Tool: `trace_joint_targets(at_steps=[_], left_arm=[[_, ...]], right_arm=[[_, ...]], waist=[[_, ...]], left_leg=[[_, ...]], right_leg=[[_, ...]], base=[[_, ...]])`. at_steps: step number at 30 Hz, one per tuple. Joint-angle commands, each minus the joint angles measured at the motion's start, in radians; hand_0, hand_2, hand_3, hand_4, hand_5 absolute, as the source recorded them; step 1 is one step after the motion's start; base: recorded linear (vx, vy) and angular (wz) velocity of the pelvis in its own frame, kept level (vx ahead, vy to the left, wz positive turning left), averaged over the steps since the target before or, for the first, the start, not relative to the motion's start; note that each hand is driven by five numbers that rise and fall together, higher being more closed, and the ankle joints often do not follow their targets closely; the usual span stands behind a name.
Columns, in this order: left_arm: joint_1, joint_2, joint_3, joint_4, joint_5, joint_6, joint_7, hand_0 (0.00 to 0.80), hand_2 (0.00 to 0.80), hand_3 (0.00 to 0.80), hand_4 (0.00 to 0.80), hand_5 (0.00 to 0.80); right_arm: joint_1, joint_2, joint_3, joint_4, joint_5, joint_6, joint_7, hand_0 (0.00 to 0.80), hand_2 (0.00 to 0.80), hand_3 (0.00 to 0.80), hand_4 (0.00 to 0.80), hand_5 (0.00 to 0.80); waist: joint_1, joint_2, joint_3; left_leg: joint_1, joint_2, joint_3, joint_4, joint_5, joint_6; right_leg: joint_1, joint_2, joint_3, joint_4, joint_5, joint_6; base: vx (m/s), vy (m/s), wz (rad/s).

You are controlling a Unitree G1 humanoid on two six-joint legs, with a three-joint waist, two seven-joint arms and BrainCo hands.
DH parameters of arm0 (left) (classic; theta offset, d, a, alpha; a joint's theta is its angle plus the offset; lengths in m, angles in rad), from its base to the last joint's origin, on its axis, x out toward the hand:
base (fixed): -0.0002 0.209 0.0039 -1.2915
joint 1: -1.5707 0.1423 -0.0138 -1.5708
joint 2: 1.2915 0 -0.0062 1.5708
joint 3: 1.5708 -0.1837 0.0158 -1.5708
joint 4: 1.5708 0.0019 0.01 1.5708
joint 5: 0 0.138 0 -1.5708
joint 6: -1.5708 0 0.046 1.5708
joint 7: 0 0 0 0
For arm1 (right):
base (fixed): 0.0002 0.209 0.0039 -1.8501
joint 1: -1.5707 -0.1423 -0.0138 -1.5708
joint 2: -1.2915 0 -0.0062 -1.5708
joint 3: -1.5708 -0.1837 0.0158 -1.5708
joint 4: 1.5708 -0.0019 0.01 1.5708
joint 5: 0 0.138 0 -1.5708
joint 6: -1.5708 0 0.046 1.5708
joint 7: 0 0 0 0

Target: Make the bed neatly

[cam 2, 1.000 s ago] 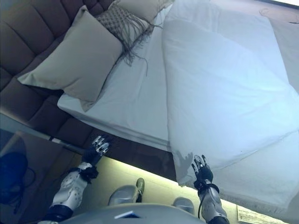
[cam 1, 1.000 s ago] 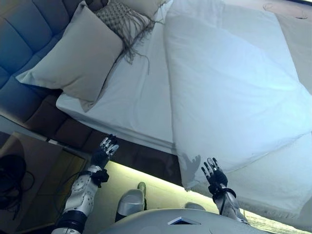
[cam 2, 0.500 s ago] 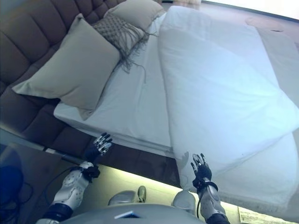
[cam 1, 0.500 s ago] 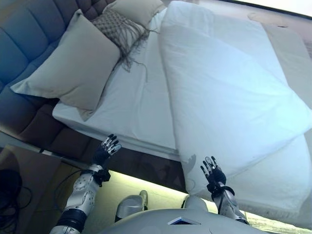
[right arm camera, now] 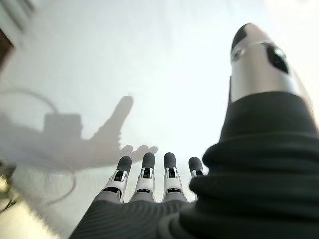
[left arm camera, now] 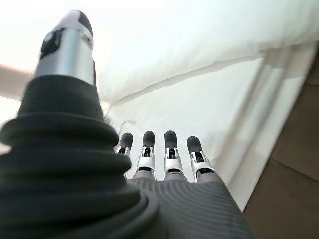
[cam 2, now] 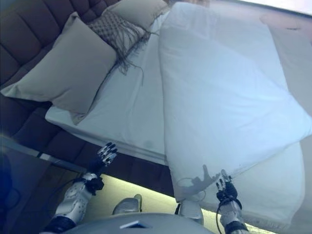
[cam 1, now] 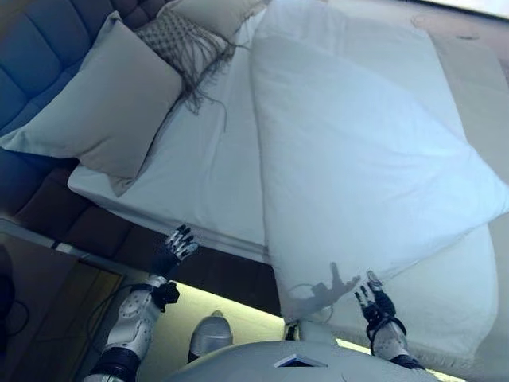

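A white duvet (cam 1: 358, 151) lies across the right part of the bed, its near corner hanging over the bed's side. The white sheet (cam 1: 203, 175) shows bare to the left of it. My right hand (cam 1: 375, 303) is open, fingers straight, just right of the duvet's hanging corner (right arm camera: 99, 99) and apart from it. My left hand (cam 1: 176, 245) is open too, held in front of the dark bed frame below the sheet's edge (left arm camera: 239, 149). Neither hand holds anything.
A large beige pillow (cam 1: 95, 103) leans against the dark padded headboard (cam 2: 24, 29) at the left. A fringed cushion (cam 1: 171, 40) and another pillow (cam 1: 215, 9) lie further up. A lit strip (cam 1: 231, 298) runs under the bed frame.
The whole picture has shifted, so the camera has moved. My right hand now shows further right and lower, to the right of the duvet's corner. My left hand stays before the bed frame.
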Motion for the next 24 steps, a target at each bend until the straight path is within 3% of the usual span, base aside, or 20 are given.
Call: trace_joint_targets(at_steps=[1,5,10,11,24], left_arm=[[-0.121,0.013,0.006,-0.047,-0.049,-0.101,-0.025,0.0,0.0,0.0,0.0,0.0],[-0.157,0.026,-0.041,-0.088,-0.062,-0.092,0.021,0.0,0.0,0.0,0.0,0.0],[-0.166,0.034,-0.068,-0.153,-0.085,-0.095,0.045,0.0,0.0,0.0,0.0,0.0],[-0.161,0.036,-0.073,-0.163,-0.086,-0.098,0.05,0.0,0.0,0.0,0.0,0.0],[-0.139,0.067,-0.087,-0.267,-0.14,-0.092,0.06,0.0,0.0,0.0,0.0,0.0]], right_arm=[[-0.144,-0.051,-0.061,0.014,0.101,-0.051,0.002,0.0,0.0,0.0,0.0,0.0],[-0.211,-0.124,-0.144,0.112,0.204,-0.001,0.004,0.0,0.0,0.0,0.0,0.0],[-0.274,-0.231,-0.197,0.187,0.253,0.031,0.012,0.0,0.0,0.0,0.0,0.0],[-0.285,-0.246,-0.2,0.193,0.256,0.038,0.012,0.0,0.0,0.0,0.0,0.0],[-0.434,-0.449,-0.196,0.244,0.25,0.114,0.0,0.0,0.0,0.0,0.0,0.0]], waist=[[0.017,0.028,0.132],[0.03,0.045,0.187],[0.038,0.076,0.231],[0.04,0.082,0.233],[0.079,0.146,0.287]], left_leg=[[-0.105,-0.022,-0.007,0.045,0.022,0.077],[-0.203,-0.037,0.003,0.139,0.0,0.075],[-0.283,-0.05,-0.003,0.179,0.001,0.069],[-0.284,-0.052,-0.011,0.185,-0.02,0.065],[-0.359,-0.079,-0.012,0.16,0.038,0.066]], right_leg=[[-0.125,-0.13,0.031,0.152,0.025,0.096],[-0.2,-0.169,0.03,0.228,0.011,0.097],[-0.273,-0.184,0.031,0.28,-0.016,0.09],[-0.277,-0.18,0.043,0.294,-0.042,0.101],[-0.336,-0.189,0.035,0.306,-0.063,0.096]], base=[[-0.234,0.067,0.35],[-0.074,0.003,0.09],[-0.048,0.024,0.03],[0.053,0.007,0.09],[-0.01,0.009,0.05]])
